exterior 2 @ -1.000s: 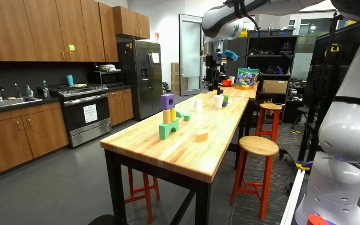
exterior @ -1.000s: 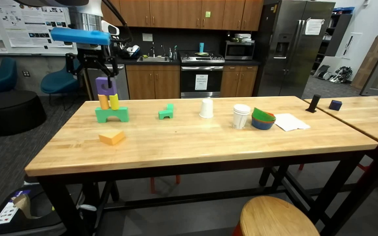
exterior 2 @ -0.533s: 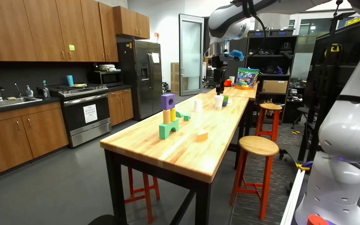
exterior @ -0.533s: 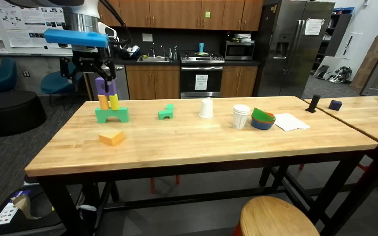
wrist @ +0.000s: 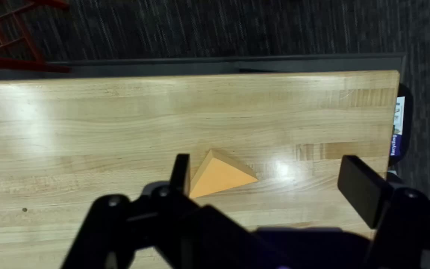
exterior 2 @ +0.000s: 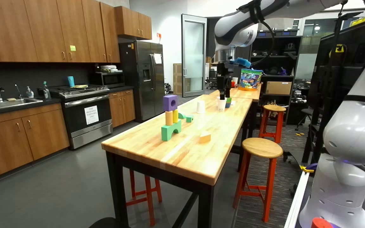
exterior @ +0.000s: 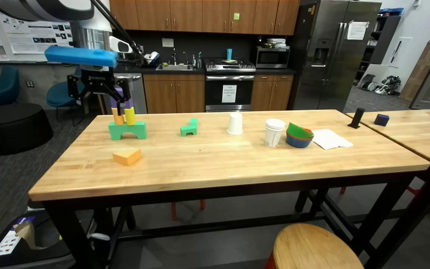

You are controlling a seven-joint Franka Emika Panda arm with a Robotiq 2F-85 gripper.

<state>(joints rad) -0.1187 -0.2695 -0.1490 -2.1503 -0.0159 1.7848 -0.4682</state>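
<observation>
My gripper is open and empty, pointing down above the table; it also shows in the wrist view. An orange triangular block lies flat on the table below it, close to the left finger in that view, which overlaps its corner. The block also shows in both exterior views. A tower stands nearby: a green arch, orange and yellow cylinders on it, and a purple block with a hole on top. A finger partly covers the purple block in an exterior view.
On the wooden table stand green blocks, an upturned white cup, stacked white cups, nested bowls and a white paper. Stools stand beside the table.
My gripper has come down. It has moved a little left in one exterior view and right in the other. Its fingers stay apart. The blocks have not moved.
</observation>
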